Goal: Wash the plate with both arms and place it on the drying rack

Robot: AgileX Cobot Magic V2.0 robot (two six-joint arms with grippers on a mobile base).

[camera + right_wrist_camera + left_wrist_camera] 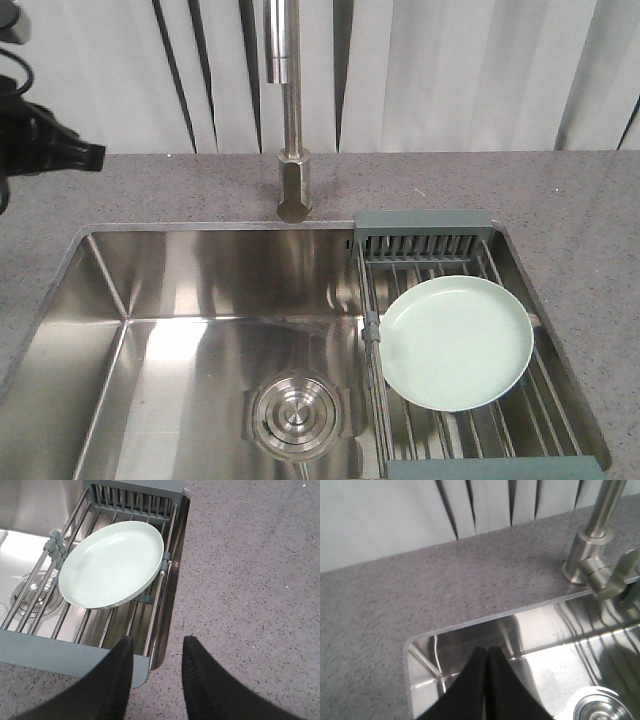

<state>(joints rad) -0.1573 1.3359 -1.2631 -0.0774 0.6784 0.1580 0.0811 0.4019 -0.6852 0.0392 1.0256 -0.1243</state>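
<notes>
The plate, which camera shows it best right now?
The right wrist view shows the plate best: it is whole, close, face up on the drying rack bars, just beyond the open right gripper. The front-facing view also shows it whole, but smaller. The left wrist view does not show it.

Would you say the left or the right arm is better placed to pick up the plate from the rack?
Right. Its open gripper hovers just beside the plate on the drying rack; the shut left gripper is over the sink's far corner.
</notes>
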